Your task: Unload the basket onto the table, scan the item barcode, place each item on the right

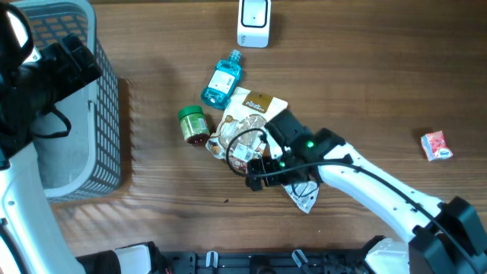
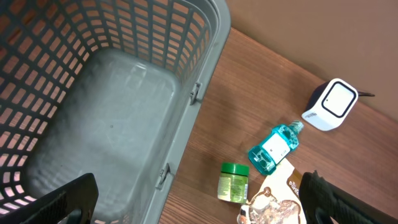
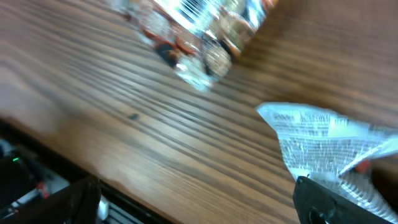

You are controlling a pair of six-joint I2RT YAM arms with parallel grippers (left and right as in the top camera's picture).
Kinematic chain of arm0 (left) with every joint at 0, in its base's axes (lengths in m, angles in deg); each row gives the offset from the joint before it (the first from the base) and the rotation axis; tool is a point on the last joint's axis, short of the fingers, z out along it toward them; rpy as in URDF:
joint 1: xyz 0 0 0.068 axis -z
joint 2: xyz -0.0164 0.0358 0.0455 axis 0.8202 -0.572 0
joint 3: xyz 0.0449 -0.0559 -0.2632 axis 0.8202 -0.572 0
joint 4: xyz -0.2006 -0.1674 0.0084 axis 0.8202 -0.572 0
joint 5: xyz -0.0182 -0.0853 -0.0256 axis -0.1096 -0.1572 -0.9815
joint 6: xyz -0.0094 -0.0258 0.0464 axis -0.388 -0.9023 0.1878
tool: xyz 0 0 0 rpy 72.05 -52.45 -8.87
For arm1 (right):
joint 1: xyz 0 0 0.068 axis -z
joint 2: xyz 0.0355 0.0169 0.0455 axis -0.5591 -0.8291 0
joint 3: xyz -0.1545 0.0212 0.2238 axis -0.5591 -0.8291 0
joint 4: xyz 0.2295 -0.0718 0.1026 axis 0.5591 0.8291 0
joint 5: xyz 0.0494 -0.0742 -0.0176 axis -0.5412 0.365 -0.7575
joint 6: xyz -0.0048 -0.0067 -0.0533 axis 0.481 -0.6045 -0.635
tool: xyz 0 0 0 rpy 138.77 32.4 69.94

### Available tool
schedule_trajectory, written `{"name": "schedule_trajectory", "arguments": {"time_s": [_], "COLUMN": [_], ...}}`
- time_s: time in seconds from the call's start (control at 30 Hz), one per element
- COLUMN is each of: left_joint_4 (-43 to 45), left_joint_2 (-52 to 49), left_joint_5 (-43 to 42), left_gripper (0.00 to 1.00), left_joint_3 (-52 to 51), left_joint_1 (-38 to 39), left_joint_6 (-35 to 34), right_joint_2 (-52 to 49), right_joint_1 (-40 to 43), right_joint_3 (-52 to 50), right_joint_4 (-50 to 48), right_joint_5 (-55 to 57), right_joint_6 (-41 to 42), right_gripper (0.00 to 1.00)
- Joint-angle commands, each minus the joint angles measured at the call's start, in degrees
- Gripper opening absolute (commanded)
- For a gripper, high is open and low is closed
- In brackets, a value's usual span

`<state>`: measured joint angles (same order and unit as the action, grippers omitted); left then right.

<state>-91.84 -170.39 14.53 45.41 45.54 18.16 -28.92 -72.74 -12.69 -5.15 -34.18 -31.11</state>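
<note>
The white barcode scanner (image 1: pixel 253 23) (image 2: pixel 331 104) stands at the table's far edge. In the middle lie a blue mouthwash bottle (image 1: pixel 221 80) (image 2: pixel 273 148), a green-lidded jar (image 1: pixel 193 125) (image 2: pixel 234 182) and a brown-and-white snack bag (image 1: pixel 247 122) (image 3: pixel 199 31). My right gripper (image 1: pixel 261 169) (image 3: pixel 199 199) hovers low over the bag's near end, open, with only bare wood between its fingers. A silver printed packet (image 1: pixel 304 196) (image 3: pixel 323 143) lies on the table by its right finger. My left gripper (image 2: pixel 199 202) is open above the grey basket, holding nothing.
The grey slatted basket (image 1: pixel 106 114) (image 2: pixel 205 68) fills the left side and has nothing in it. A small red packet (image 1: pixel 436 144) lies alone at the far right. The table's front edge runs close behind the right gripper.
</note>
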Motion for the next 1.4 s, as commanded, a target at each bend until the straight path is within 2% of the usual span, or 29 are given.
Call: {"name": "schedule_trajectory", "arguments": {"time_s": [0.0, 0.1, 0.27, 0.6, 0.7, 1.17, 1.37], "left_joint_4": [0.11, 0.11, 0.11, 0.09, 0.09, 0.09, 0.11], "left_joint_2": [-0.15, -0.15, -0.15, -0.15, -0.15, -0.15, -0.15], "left_joint_5": [-0.26, -0.28, -0.26, -0.26, -0.28, -0.26, -0.28], "left_gripper": [1.00, 1.00, 1.00, 1.00, 1.00, 1.00, 1.00], "left_joint_3": [0.48, 0.48, 0.48, 0.48, 0.48, 0.48, 0.48], "left_joint_1": [-0.46, -0.46, -0.46, -0.46, -0.46, -0.46, -0.46], "left_joint_6": [-0.09, -0.09, -0.09, -0.09, -0.07, -0.07, -0.09], "right_joint_2": [0.68, 0.50, 0.42, -5.81, -7.50, -10.62, -10.49], "right_joint_1": [0.09, 0.09, 0.09, 0.09, 0.09, -0.31, -2.56], "right_joint_3": [4.83, 4.96, 4.83, 2.84, 2.84, 2.10, 4.09], "right_joint_4": [4.11, 8.90, 12.07, 8.22, 7.89, 7.74, 8.90], "right_joint_5": [0.92, 12.15, 23.26, 26.62, 29.40, 24.04, 17.22], "right_joint_6": [-7.76, -8.31, -8.46, -22.86, -23.96, -22.71, -26.69], "right_gripper": [1.00, 1.00, 1.00, 1.00, 1.00, 0.98, 1.00]}}
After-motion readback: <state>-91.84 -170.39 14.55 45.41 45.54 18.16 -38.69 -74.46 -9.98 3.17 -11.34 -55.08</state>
